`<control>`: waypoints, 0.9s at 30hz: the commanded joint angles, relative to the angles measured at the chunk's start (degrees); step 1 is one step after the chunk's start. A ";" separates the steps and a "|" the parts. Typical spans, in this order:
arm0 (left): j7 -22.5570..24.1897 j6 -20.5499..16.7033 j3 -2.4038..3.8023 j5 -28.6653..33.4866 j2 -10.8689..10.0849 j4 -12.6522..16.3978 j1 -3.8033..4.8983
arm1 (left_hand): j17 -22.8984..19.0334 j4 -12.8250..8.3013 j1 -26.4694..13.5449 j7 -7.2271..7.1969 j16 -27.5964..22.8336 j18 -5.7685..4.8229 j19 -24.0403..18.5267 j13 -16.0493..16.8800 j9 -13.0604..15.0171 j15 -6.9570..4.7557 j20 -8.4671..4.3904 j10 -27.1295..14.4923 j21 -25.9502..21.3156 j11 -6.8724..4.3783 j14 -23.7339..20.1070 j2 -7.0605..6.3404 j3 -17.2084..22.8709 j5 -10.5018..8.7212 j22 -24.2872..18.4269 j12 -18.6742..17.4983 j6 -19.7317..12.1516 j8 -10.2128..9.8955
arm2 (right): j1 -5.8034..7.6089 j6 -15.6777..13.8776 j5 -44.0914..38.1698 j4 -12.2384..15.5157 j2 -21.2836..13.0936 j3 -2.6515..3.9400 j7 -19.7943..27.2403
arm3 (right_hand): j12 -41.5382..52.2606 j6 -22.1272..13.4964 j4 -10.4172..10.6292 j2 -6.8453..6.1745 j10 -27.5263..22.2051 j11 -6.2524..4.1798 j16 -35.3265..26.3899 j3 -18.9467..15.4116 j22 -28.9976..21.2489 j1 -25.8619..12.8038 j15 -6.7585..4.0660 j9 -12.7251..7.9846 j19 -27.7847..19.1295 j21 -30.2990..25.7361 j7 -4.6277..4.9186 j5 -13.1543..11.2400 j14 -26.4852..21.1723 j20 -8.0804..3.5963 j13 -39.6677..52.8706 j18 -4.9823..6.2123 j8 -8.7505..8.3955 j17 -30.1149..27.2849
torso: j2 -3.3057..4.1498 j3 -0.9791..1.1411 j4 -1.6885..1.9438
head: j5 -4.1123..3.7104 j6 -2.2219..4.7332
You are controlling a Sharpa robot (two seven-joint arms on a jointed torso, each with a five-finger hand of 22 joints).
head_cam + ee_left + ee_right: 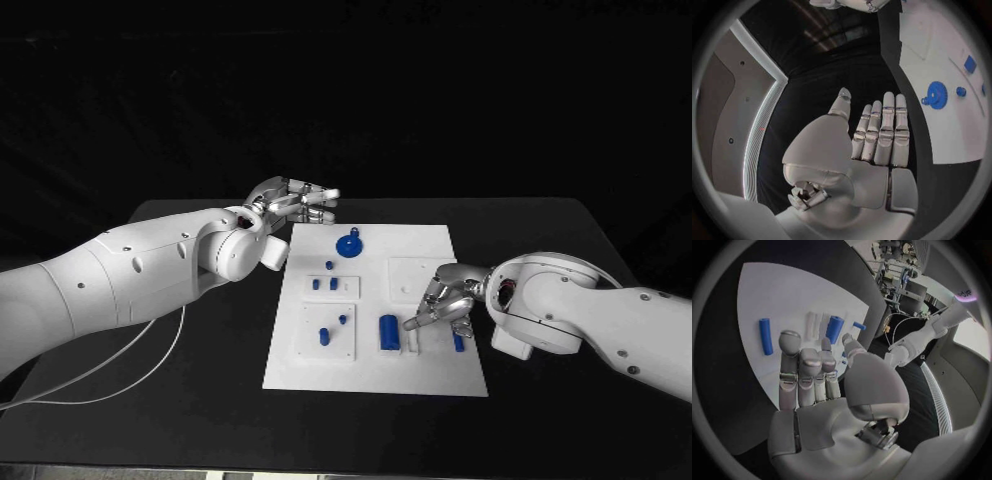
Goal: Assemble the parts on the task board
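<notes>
Both my hands hold nothing, fingers apart: left hand (293, 203) beside the task board's (433, 375) far corner, right hand (444, 297) above it near a blue cylinder (388, 332).

No readable text, label or number seems visible anywhere.

From our head we looked obliquely down on the desk (173, 400). Each wrist camera sat close behind its own hand, and all three views shared the task board (433, 375).
</notes>
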 commanded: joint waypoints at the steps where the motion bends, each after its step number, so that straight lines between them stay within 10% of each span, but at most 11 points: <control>1: 1.04 -0.14 0.04 -0.13 0.16 0.16 0.02 | 0.07 -0.07 0.04 -0.20 0.25 -0.33 0.26 0.05 0.02 -0.09 0.08 0.35 0.31 -0.05 -0.04 0.52 -0.12 0.10 0.01 -0.03 0.40 -0.06 | -0.48 1.81 -3.76 0.43 0.56 -0.02 0.13 | 1.22 1.23 -1.18 -0.54 0.84 -0.15 0.42 0.57 0.15 1.56 -0.28 0.43 2.50 0.34 -0.19 -1.84 0.05 0.05 0.74 -0.57 -0.11 0.07 | -0.05 -0.04 0.13 | -0.10 -0.03; 7: 0.97 -0.04 0.04 -0.13 0.20 0.12 0.02 | 0.07 -0.07 0.04 -0.20 0.25 -0.33 0.26 0.05 0.02 -0.09 0.08 0.35 0.31 -0.05 -0.04 0.52 -0.12 0.10 0.01 -0.03 0.40 -0.06 | -1.18 1.36 -6.49 0.60 1.64 -0.13 -1.24 | 1.09 1.59 -0.84 -1.78 0.76 -0.38 0.46 1.55 0.30 2.42 -0.41 4.73 2.53 0.29 -0.55 -2.90 0.04 -0.15 1.18 -0.90 -0.19 0.12 | -0.01 -0.11 0.16 | -0.12 -0.07; 10: 0.91 0.06 0.04 -0.13 0.21 0.10 0.02 | 0.05 -0.07 -0.01 -0.21 0.26 -0.39 0.21 0.05 0.01 -0.09 0.07 0.45 0.27 -0.08 -0.07 0.56 -0.19 0.07 0.00 -0.03 0.48 -0.07 | -1.39 1.42 -7.80 0.39 2.14 -0.21 -2.52 | 0.34 1.91 -0.11 -2.19 0.29 -0.59 0.18 1.25 0.18 2.36 -0.55 10.31 2.47 -0.07 -0.95 -4.12 -0.02 -0.31 0.90 -1.06 0.08 -0.01 | -0.02 -0.16 0.17 | -0.13 -0.07; 11: 0.89 0.10 0.04 -0.13 0.22 0.10 0.02 | 0.05 -0.07 -0.01 -0.21 0.26 -0.39 0.21 0.05 0.01 -0.09 0.07 0.45 0.27 -0.08 -0.07 0.56 -0.19 0.07 0.00 -0.03 0.48 -0.07 | -1.46 1.37 -8.22 0.30 2.30 -0.24 -2.90 | -0.06 0.60 1.38 -2.49 0.07 -1.20 0.00 1.86 0.25 2.54 -1.00 19.47 2.46 -0.18 -1.28 -5.37 -0.04 -0.81 0.70 -0.99 0.31 0.06 | -0.02 -0.16 0.17 | -0.11 -0.07; 15: 0.82 0.28 0.04 -0.13 0.23 0.10 0.02 | 0.05 -0.07 -0.01 -0.21 0.26 -0.39 0.21 0.05 0.01 -0.09 0.07 0.45 0.27 -0.08 -0.07 0.56 -0.19 0.07 0.00 -0.03 0.48 -0.07 | -1.78 1.02 -9.25 0.03 2.79 -0.33 -3.80 | -0.02 0.88 0.79 -3.15 0.10 -1.46 -0.05 0.99 0.22 2.42 -1.19 33.59 2.52 -0.31 -2.51 -5.11 0.03 -0.86 0.68 -1.42 3.02 0.13 | 0.02 -0.15 0.24 | -0.07 -0.16; 16: 0.80 0.31 0.04 -0.13 0.24 0.09 0.02 | 0.05 -0.07 -0.01 -0.21 0.26 -0.39 0.21 0.05 0.01 -0.09 0.07 0.45 0.27 -0.08 -0.07 0.56 -0.19 0.07 0.00 -0.03 0.48 -0.07 | -1.87 0.95 -9.40 -0.02 2.91 -0.35 -3.96 | 0.17 -2.17 1.25 -2.91 0.12 -1.65 -0.10 1.34 0.16 2.03 -1.35 46.35 2.53 -0.31 -2.71 -5.00 0.07 -1.11 0.76 -1.77 4.94 0.14 | 0.03 -0.13 0.22 | -0.05 -0.18; 18: 0.76 0.38 0.04 -0.13 0.24 0.08 0.02 | 0.05 -0.07 -0.01 -0.21 0.26 -0.39 0.21 0.05 0.01 -0.09 0.07 0.45 0.27 -0.08 -0.07 0.56 -0.19 0.07 0.00 -0.03 0.48 -0.07 | -2.06 0.48 -9.54 -0.11 3.22 -0.39 -4.27 | 1.37 -0.64 2.09 -3.29 0.52 -1.65 -0.09 1.53 0.16 2.03 -1.38 51.42 2.53 -0.21 -2.92 -4.66 0.08 -1.11 1.42 -1.71 2.14 0.11 | 0.00 -0.12 0.20 | -0.03 -0.29; 27: 0.71 0.55 0.04 -0.13 0.24 0.08 0.02 | 0.04 -0.03 -0.10 -0.20 0.23 -0.42 0.15 0.04 0.01 -0.07 0.07 0.39 0.25 -0.06 -0.13 0.59 -0.24 0.07 -0.01 -0.04 0.45 -0.08 | -2.40 0.18 -9.92 -0.26 3.84 -0.45 -5.72 | 7.04 1.69 3.93 -3.51 3.01 -2.15 -0.22 1.98 -0.21 1.57 -1.80 58.74 2.58 -0.14 -3.74 -1.48 0.03 -1.46 5.37 -1.90 -0.01 -0.21 | 0.01 -0.14 0.21 | 0.03 -0.48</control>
